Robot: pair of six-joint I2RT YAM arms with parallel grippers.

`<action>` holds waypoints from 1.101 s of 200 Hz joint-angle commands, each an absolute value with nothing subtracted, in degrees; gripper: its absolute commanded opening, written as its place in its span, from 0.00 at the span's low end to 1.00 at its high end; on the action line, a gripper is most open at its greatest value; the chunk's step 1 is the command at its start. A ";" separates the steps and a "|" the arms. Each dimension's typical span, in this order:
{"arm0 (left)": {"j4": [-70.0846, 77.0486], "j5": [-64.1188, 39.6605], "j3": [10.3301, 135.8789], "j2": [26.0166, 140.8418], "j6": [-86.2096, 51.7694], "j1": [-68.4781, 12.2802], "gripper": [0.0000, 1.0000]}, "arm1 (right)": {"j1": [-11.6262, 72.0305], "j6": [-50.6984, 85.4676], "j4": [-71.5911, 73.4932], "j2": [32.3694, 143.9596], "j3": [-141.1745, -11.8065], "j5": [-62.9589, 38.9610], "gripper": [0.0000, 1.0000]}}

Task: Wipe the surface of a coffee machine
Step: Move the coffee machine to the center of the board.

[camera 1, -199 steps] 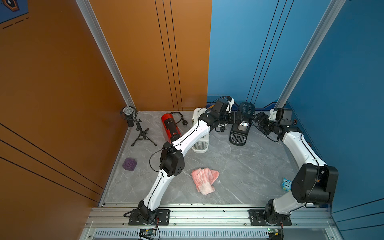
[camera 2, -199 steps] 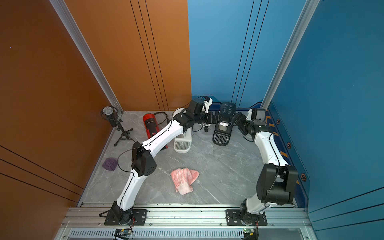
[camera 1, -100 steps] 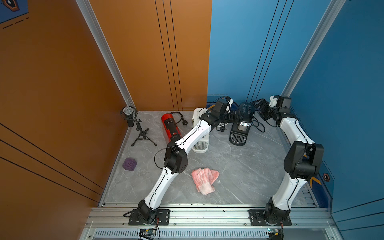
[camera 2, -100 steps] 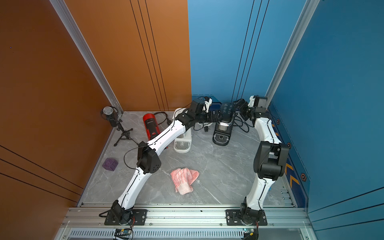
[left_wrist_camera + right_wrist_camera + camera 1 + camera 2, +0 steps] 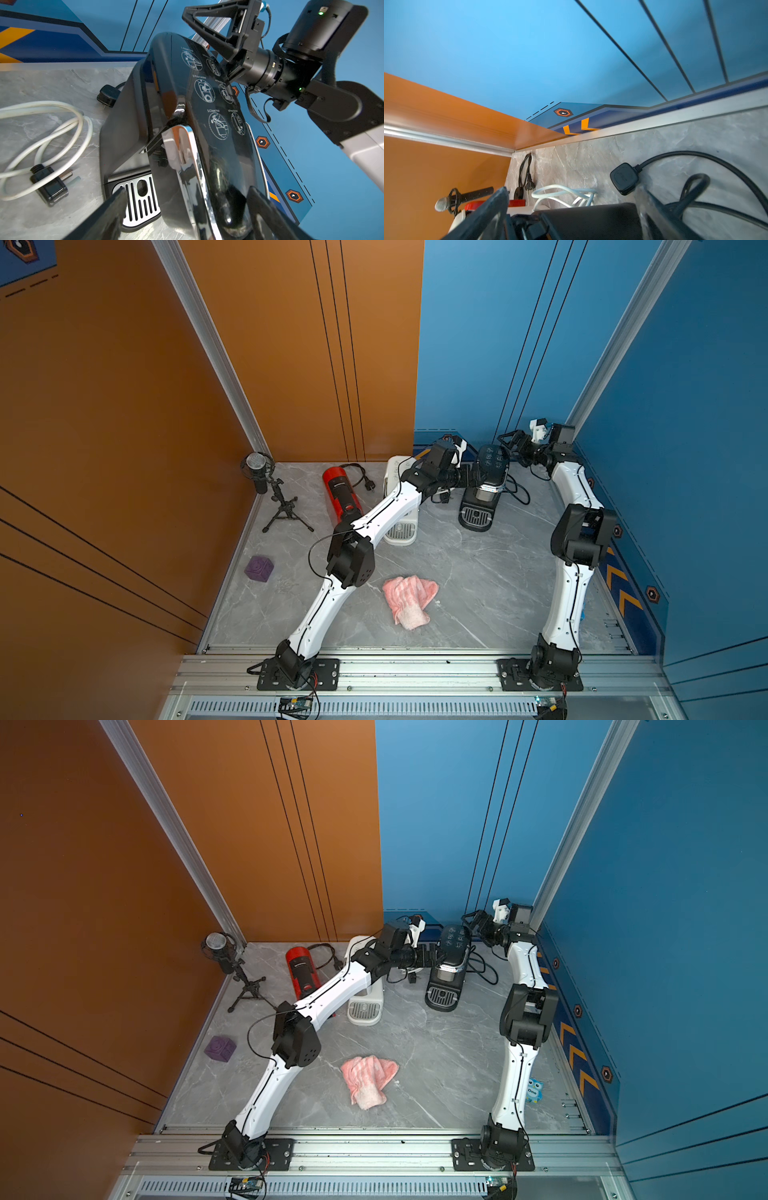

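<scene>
The black coffee machine [image 5: 487,472] [image 5: 451,952] stands at the back of the table. Its glossy top with white pictograms fills the left wrist view [image 5: 207,108]. My left gripper [image 5: 477,479] [image 5: 187,190] is open, its fingers wide on either side of the machine's chrome-edged front head; one finger [image 5: 112,209] stands clear of the body. My right gripper [image 5: 510,442] [image 5: 573,188] is open and hovers above the machine's rear, near the back right corner. A pink cloth [image 5: 409,599] [image 5: 368,1079] lies crumpled on the table's front middle, held by neither gripper.
A white machine [image 5: 399,526] sits under my left forearm, with a red cylindrical machine [image 5: 341,493] beside it. A microphone on a tripod [image 5: 266,481] and a purple cube [image 5: 258,568] are at the left. Loose cables [image 5: 517,489] and a plug [image 5: 624,177] lie behind the black machine. A small blue box [image 5: 535,1090] is front right.
The right arm has risen upright and carried its gripper back from the machine's right side toward the rear corner, opening a little wider. The left gripper stays at the machine's head.
</scene>
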State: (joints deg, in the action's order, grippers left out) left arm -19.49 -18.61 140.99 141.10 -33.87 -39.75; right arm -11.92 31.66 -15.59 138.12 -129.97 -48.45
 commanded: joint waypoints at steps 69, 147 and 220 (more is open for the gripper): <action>-22.65 -21.79 136.77 139.83 -31.03 -39.42 0.90 | -9.09 23.34 -20.52 140.82 -134.12 -64.77 0.90; -22.55 -21.50 132.75 137.66 -29.67 -39.61 0.89 | -7.61 11.56 -27.36 133.71 -121.12 -66.99 0.81; -22.54 -20.29 126.72 133.04 -28.71 -41.70 0.89 | -6.00 5.56 -29.86 123.94 -105.18 -67.94 0.78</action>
State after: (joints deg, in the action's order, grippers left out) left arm -17.52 -22.59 130.91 134.78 -31.05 -40.47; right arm -9.17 9.13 -19.51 125.99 -112.05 -64.45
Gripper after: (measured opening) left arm 0.890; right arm 0.783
